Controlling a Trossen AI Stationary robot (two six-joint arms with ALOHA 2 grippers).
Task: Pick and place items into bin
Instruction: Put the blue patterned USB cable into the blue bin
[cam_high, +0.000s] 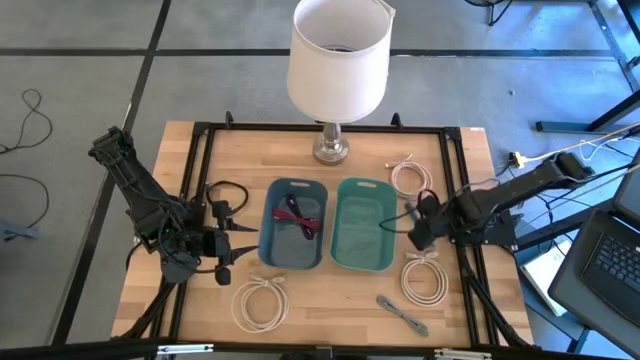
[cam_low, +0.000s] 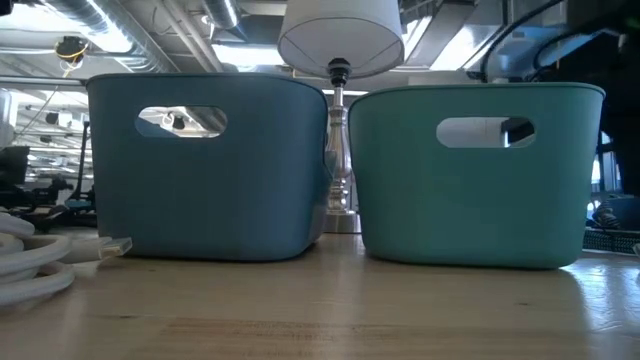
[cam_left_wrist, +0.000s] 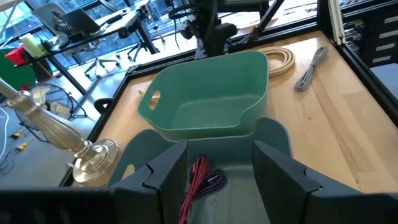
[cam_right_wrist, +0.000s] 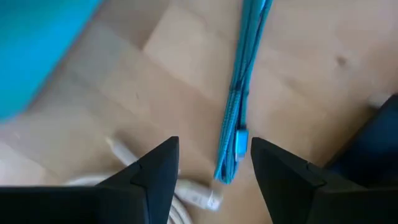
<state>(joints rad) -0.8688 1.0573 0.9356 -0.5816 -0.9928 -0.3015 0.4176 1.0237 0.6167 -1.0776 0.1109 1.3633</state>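
Right gripper open, fingers spread just above a thin teal braided strap lying on the wooden table at frame centre, beside the teal plastic bin, left gripper open over the blue bin.

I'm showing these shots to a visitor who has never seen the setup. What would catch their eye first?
Probably the white-shaded lamp standing at the table's far edge, towering over everything. Next, the two bins side by side mid-table: the blue bin already holds red and purple straps, while the teal bin looks empty. The left gripper and right gripper flank them, both open.
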